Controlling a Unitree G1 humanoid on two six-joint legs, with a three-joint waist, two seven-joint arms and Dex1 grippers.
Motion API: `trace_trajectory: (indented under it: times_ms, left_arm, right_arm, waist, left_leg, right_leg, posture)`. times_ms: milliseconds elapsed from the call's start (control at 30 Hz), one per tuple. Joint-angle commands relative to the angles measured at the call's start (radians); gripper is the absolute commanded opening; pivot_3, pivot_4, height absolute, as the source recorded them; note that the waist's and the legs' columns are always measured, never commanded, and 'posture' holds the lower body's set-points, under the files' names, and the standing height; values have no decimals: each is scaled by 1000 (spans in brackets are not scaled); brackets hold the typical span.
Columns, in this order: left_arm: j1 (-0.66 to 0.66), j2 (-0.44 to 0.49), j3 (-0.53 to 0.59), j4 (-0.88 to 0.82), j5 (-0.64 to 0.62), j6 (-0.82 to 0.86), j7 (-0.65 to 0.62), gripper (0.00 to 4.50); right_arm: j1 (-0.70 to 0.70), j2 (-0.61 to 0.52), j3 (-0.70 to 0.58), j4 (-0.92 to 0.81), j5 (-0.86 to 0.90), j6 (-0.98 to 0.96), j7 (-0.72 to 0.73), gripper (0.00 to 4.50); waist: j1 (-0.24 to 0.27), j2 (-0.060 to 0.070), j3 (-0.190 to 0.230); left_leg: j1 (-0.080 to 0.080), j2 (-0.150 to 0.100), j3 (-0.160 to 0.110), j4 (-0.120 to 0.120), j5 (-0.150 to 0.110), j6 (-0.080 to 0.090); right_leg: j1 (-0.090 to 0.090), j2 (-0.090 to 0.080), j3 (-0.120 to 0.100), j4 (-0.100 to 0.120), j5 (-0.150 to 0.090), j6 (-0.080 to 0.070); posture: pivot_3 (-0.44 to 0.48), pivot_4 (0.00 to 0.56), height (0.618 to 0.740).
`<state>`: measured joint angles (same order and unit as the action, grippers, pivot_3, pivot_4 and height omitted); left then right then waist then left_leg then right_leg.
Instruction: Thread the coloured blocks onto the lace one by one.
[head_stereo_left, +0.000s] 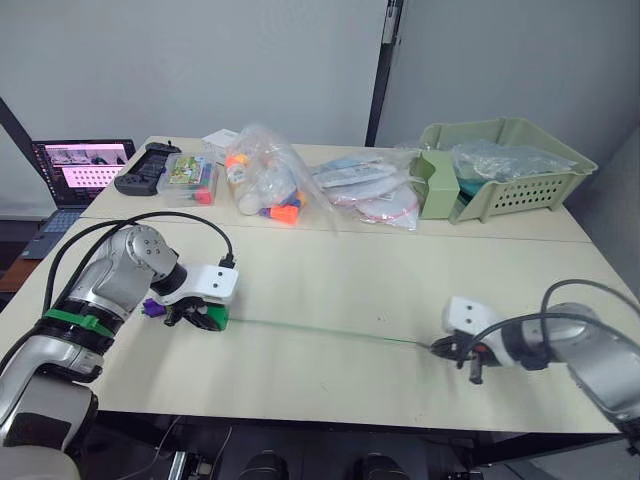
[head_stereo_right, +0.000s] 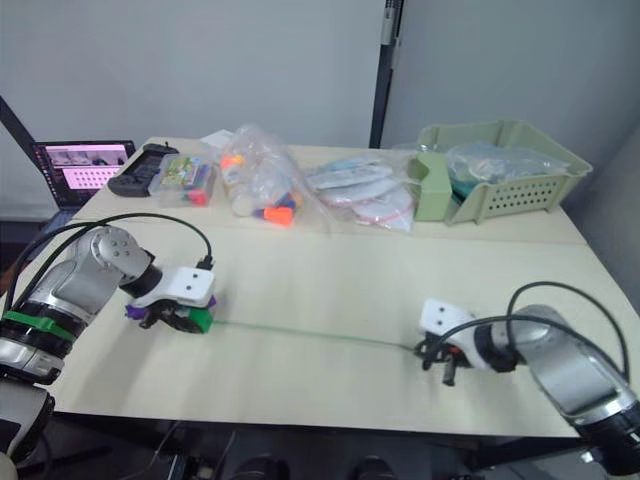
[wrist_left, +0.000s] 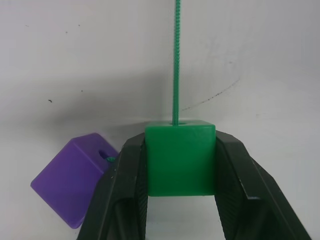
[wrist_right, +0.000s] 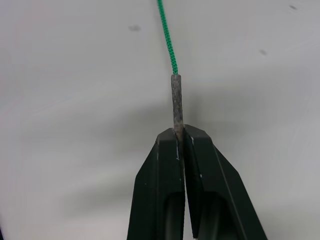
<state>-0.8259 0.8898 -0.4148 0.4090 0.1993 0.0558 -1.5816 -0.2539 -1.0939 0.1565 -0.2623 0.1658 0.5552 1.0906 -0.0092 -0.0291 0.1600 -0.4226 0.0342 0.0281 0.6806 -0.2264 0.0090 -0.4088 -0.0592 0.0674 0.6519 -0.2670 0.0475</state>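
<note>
Left gripper clamped on green block, low over table. Lace runs through hole in block's top face, then straight along table to right gripper. Right gripper pinched tight on lace's stiff grey tip. Left wrist view adds detail: purple block tilted on corner, just beside green block, touching left finger, bit of lace at its hole. Head views add background: green basket and clear bags at table's far side.
</note>
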Motion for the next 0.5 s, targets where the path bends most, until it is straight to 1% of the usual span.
trace_trajectory:
  times_ms: [33, 300, 400, 500]
  left_arm:
    - [-34, -9, 19, 2, -1, -12, 6, 1203]
    - [-36, -22, 20, -3, -1, -9, 6, 1203]
    - [-40, -25, 22, -3, -2, -10, 7, 1203]
    - [-42, -28, 22, -9, -7, -9, 1, 1203]
  right_arm:
    - [10, -47, -32, 80, -52, -102, 19, 0]
    - [1, -39, -18, 251, -132, -282, 10, 0]
    - [-2, -54, -11, 317, -188, -345, 0, 0]
    - [-1, -72, -20, 350, -217, -367, 2, 0]
  waist:
    - [0, 0, 0]
    - [-4, 0, 0]
    - [-4, 0, 0]
    - [-2, 0, 0]
  left_leg:
    - [0, 0, 0, 0, 0, 0]
    - [0, 0, 0, 0, 0, 0]
    - [0, 0, 1, 0, 0, 0]
    - [0, 0, 1, 0, 0, 0]
  right_leg:
    - [0, 0, 0, 0, 0, 0]
    - [-1, 0, 0, 3, 0, 0]
    - [-2, 0, 1, 4, 0, 0]
    - [-2, 0, 1, 4, 0, 0]
  posture:
    - [0, 150, 732]
    - [0, 150, 732]
    - [0, 150, 732]
    - [0, 150, 732]
